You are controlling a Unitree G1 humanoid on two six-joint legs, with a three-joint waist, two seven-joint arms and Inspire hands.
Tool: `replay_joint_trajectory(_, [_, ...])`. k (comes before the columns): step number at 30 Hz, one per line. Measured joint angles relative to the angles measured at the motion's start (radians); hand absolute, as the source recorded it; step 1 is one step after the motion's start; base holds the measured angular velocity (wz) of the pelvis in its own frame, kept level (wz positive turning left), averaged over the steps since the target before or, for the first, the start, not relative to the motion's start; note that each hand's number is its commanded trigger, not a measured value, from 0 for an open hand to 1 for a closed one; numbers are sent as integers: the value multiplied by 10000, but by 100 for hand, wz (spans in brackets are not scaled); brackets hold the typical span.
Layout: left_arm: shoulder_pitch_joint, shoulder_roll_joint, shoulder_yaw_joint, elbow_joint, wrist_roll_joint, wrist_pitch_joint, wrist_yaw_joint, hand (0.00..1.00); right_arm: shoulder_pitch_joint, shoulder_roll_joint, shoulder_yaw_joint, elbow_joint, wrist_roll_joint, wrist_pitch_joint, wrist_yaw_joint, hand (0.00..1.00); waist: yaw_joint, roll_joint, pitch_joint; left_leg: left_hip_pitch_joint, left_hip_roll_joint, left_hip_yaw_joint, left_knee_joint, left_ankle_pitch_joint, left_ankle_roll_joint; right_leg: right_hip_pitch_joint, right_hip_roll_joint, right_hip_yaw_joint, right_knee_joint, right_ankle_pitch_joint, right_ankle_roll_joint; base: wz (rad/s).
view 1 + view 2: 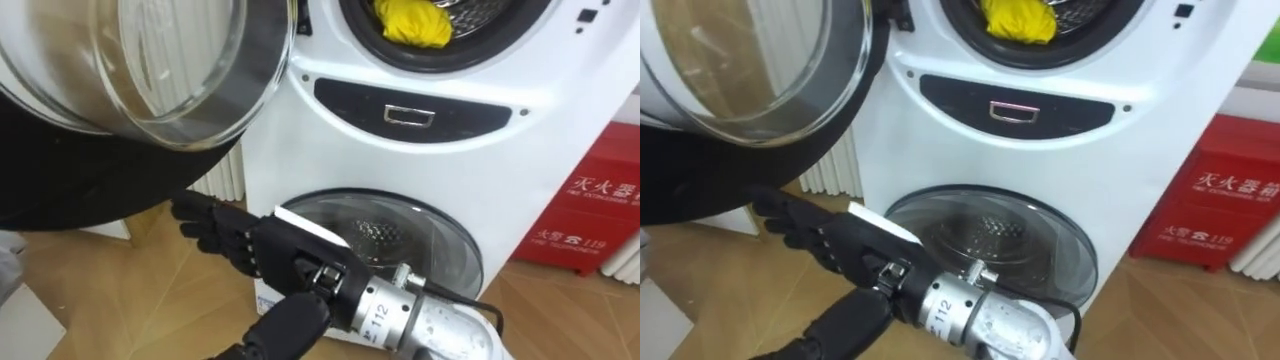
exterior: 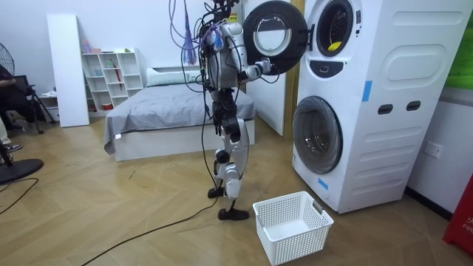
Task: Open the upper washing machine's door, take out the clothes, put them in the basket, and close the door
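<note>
A yellow garment [image 1: 413, 22] lies bunched at the front of the upper drum of the white washing machine [image 1: 330, 140]. The drum's round glass door [image 1: 150, 60] is swung wide open to my left. My right hand [image 1: 240, 238] reaches in from the lower right and hangs below that door, in front of the lower drum's closed door [image 1: 400, 235]. Its fingers are stretched out to the left and hold nothing. In the room view I stand upright facing the stacked machines, with one arm raised toward the open door [image 2: 273, 33].
A white laundry basket [image 2: 292, 225] sits on the wooden floor near my feet, in front of the machine. A red box [image 1: 590, 215] stands right of the machine, and a white radiator [image 1: 225, 180] on its left. A bed [image 2: 170, 103] is behind me.
</note>
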Motion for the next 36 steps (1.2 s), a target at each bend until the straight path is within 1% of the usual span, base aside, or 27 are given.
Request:
replay_joint_trajectory(3, [-6,3,19,-10,5,-1,0,0,305,-90,0,29,0,0,-76,0,-37,26,-35,2,0,92,-7,0,1,-33,-1,61,2,0,0,-6])
replay_joint_trajectory(7, [2,8,19,-9,14,1,0,0,635,-166,-140,32,-14,1,-320,0,-151,51,-44,7,1,125,-8,1,1,-33,-2,69,1,0,1,-1])
replay_joint_trajectory(9, [5,9,19,-9,15,5,0,0,693,-268,-252,32,-19,3,-414,0,-160,50,-45,8,1,149,-9,1,1,-37,-2,80,1,0,1,0])
replay_joint_trajectory(14, [48,8,59,11,15,72,0,0,776,-277,-460,32,-125,4,-559,0,-320,76,-64,65,7,159,-5,1,1,28,5,83,1,0,1,0])
replay_joint_trajectory(18, [112,-53,418,18,7,78,1,0,908,-433,-996,17,-489,4,-779,0,-377,87,-106,110,0,164,-4,1,1,79,-6,68,6,0,2,0])
replay_joint_trajectory(20, [226,-63,478,-3,8,77,1,0,919,-545,-1383,-29,-584,4,-909,0,-504,109,-172,114,0,174,-1,1,1,85,-12,63,5,0,1,0])
replay_joint_trajectory(21, [293,-79,605,-2,7,76,1,0,918,-533,-1707,-104,-769,3,-1029,0,-612,126,-203,132,-1,173,1,1,2,114,-18,55,3,0,2,0])
replay_joint_trajectory(23, [316,-85,815,0,1,74,0,0,918,-526,-2212,-179,-1059,-33,-1319,0,-696,128,-204,206,-1,179,0,1,2,197,-16,57,-23,-3,7,0])
replay_joint_trajectory(24, [324,-71,856,4,3,60,0,0,912,-551,-2483,-184,-1301,-48,-1538,0,-795,99,-224,228,-4,183,3,1,2,218,-18,65,-30,-6,10,0])
replay_joint_trajectory(27, [389,-74,1001,4,-2,-42,0,0,913,-573,-3075,-367,-1893,-50,-2013,0,-937,92,-222,310,-7,221,-6,2,3,229,-5,188,-14,-9,15,-9])
replay_joint_trajectory(29, [403,-73,1031,-2,-9,-42,0,0,892,-723,-3353,-472,-2056,-145,-2349,0,-1007,81,-220,309,-24,219,-3,2,4,221,-14,216,-9,-28,40,-2])
replay_joint_trajectory(30, [405,-74,1096,-28,4,-41,0,0,855,-802,-3593,-546,-2070,-148,-2552,0,-1093,58,-210,309,-43,220,-2,3,5,201,-22,243,17,-50,62,0])
replay_joint_trajectory(31, [400,-73,1198,-44,12,-41,-1,0,837,-881,-3827,-648,-2064,-156,-2738,0,-1094,42,-200,311,-56,220,-2,4,6,199,-32,255,18,-60,75,0])
replay_joint_trajectory(32, [401,-71,1246,-57,12,-41,-1,0,807,-911,-3915,-659,-2048,-170,-2828,0,-1099,25,-191,318,-64,220,-3,4,6,200,-37,263,18,-62,79,-4])
replay_joint_trajectory(34, [436,-28,1277,-220,27,-29,-1,0,496,-955,-4140,-657,-1955,-168,-2981,0,-1110,-36,-137,354,-75,279,-9,4,6,196,-36,359,17,-65,86,-9])
replay_joint_trajectory(36, [449,19,1279,-367,32,-26,-2,0,246,-965,-4228,-657,-1937,-167,-3075,0,-1112,-85,-117,349,-82,293,-17,4,6,193,-37,371,2,-65,88,-3])
